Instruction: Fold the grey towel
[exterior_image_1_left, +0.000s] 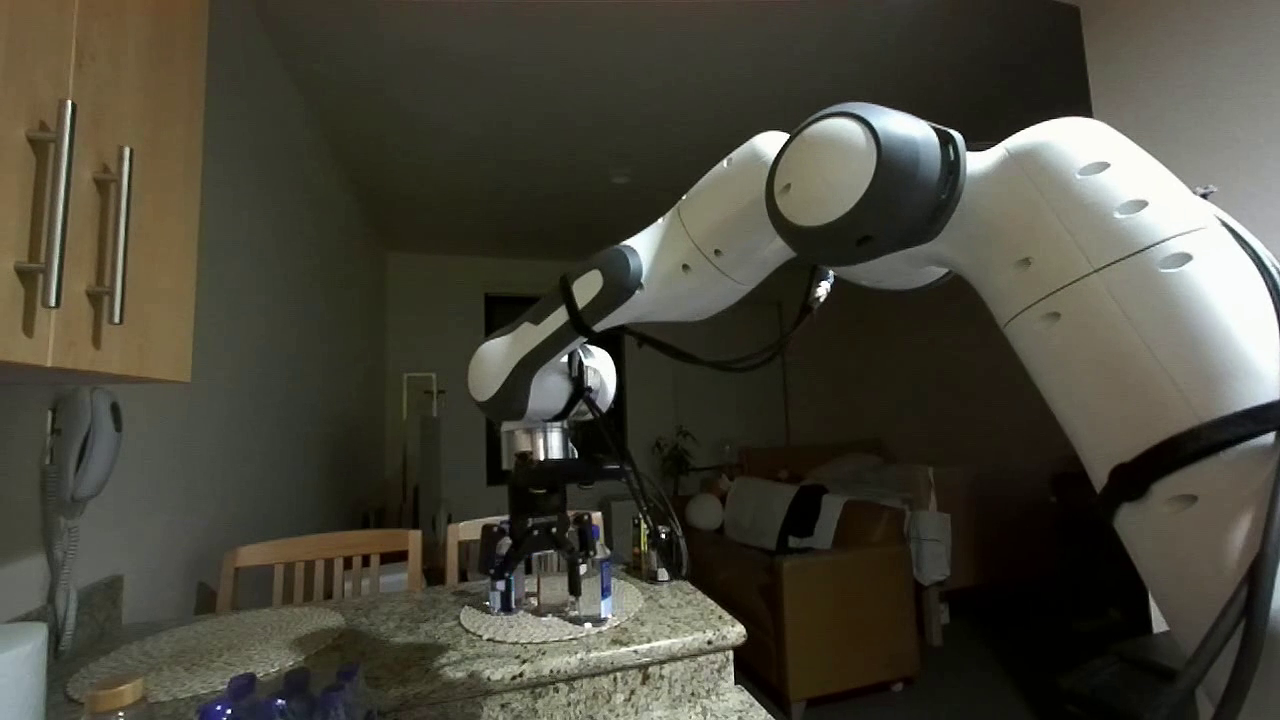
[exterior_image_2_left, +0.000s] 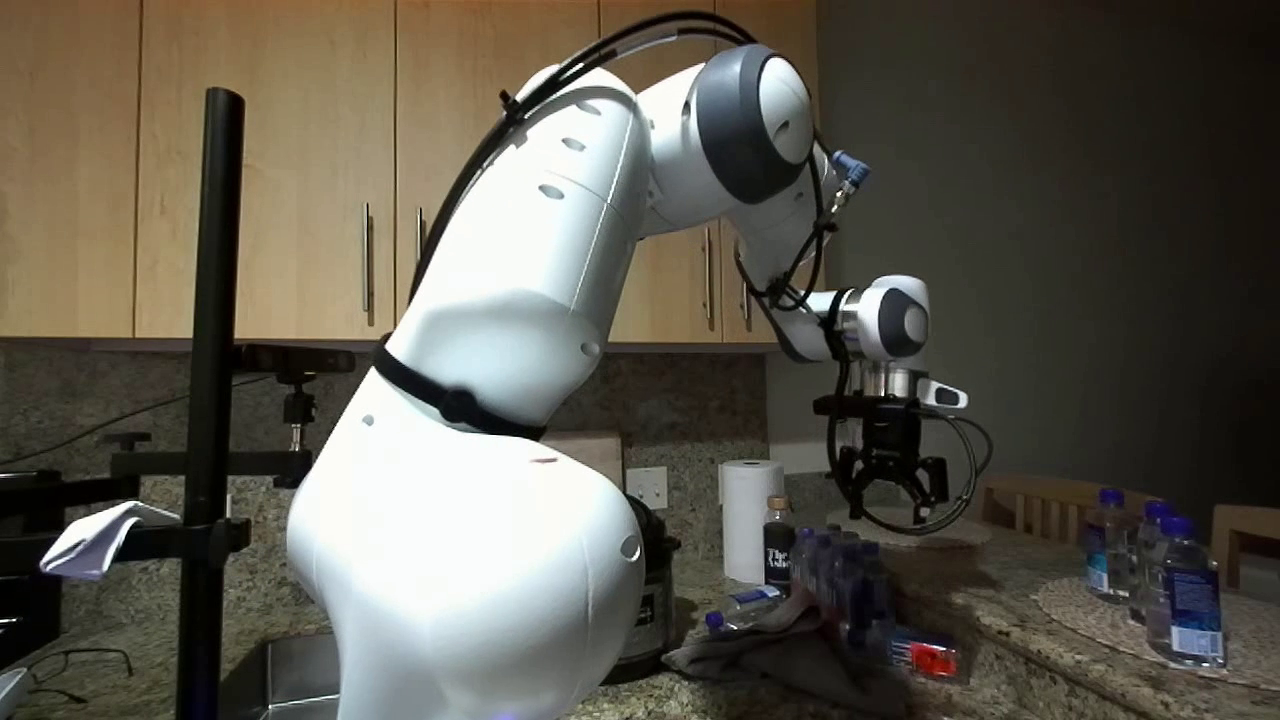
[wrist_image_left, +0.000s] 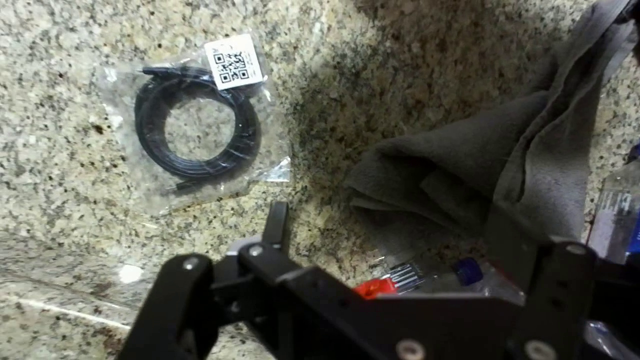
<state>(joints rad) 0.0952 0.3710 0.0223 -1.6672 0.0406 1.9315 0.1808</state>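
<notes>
Pincer (wrist_image_left: 387, 212) above speckled granite counter (wrist_image_left: 50, 150), dim room (exterior_image_1_left: 290, 430).

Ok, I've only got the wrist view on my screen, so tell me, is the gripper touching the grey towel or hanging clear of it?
Observer: Clear of it; in an exterior view the gripper hangs higher than the grey towel, with air between them.
Operator: Is anything tall standing outside my picture?
Observer: Yes, a white paper towel roll stands in front of the granite backsplash.
Operator: And what else am I missing?
Observer: Three blue-capped water bottles stand upright on a round woven placemat.
</notes>
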